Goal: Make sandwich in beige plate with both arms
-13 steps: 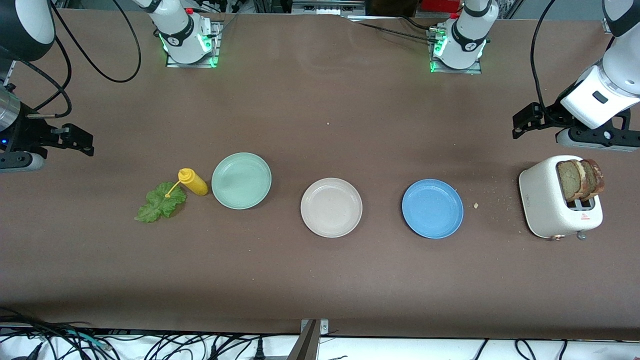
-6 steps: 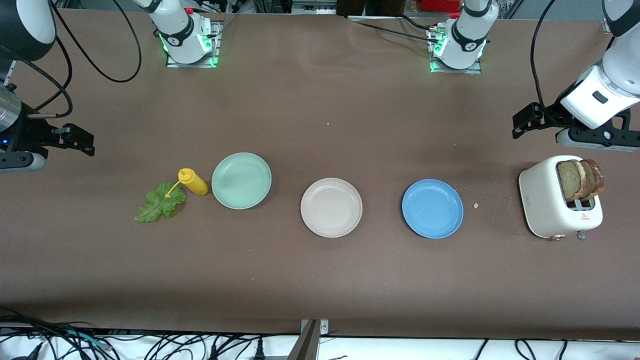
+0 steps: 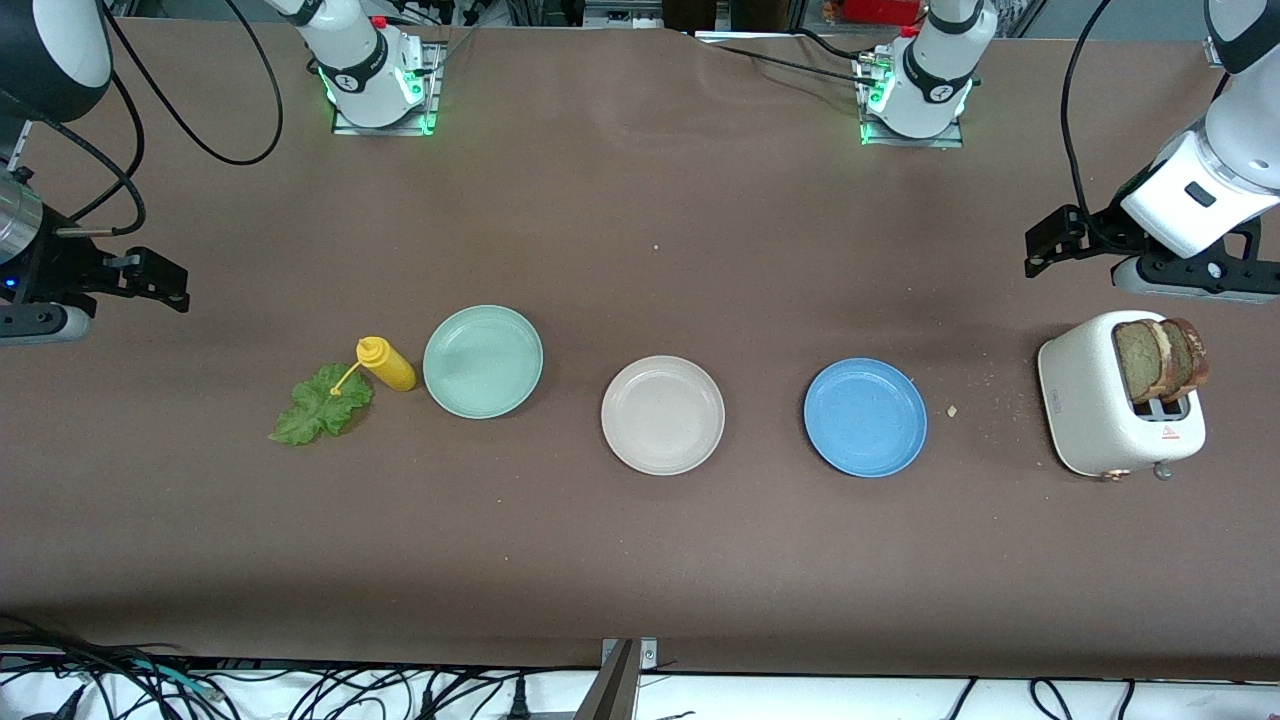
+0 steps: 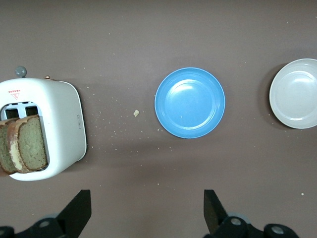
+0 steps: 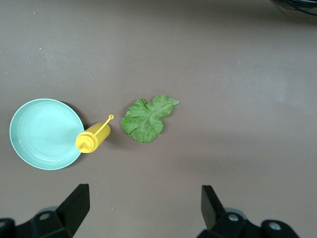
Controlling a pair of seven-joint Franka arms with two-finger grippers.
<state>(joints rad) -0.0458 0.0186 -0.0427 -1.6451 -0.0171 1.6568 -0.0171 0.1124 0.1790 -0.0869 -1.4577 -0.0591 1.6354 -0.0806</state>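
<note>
Nothing started from what I see — beige plate (image 3: 662,414) is bare, sitting on the counter (image 3: 640,560) between the mint plate (image 3: 482,361) and the blue plate (image 3: 864,417). No sandwich exists yet. Both bread slices (image 3: 1160,358) are upright in the toaster (image 3: 1118,405), at the left arm's end, well apart from the beige plate. Lettuce leaf (image 3: 320,404) lies flat at the right arm's end, past the mint plate, with the yellow squeeze bottle (image 3: 386,364) just beside it; its cap tether looks to reach over the leaf, though I can't be sure they touch.

Left pincer (image 4: 143,213) hangs open and empty over the counter near the toaster. Right pincer (image 5: 141,210) hangs open and empty near the leaf. Neither arm is committed.

Left to do: everything — bread, leaf, bread onto the beige plate.

Views: left wrist shows crumbs around the toaster and catches the beige plate at its edge. Right wrist shows leaf, bottle and mint plate only, no beige plate. Front is the only view with the whole layout.
</note>
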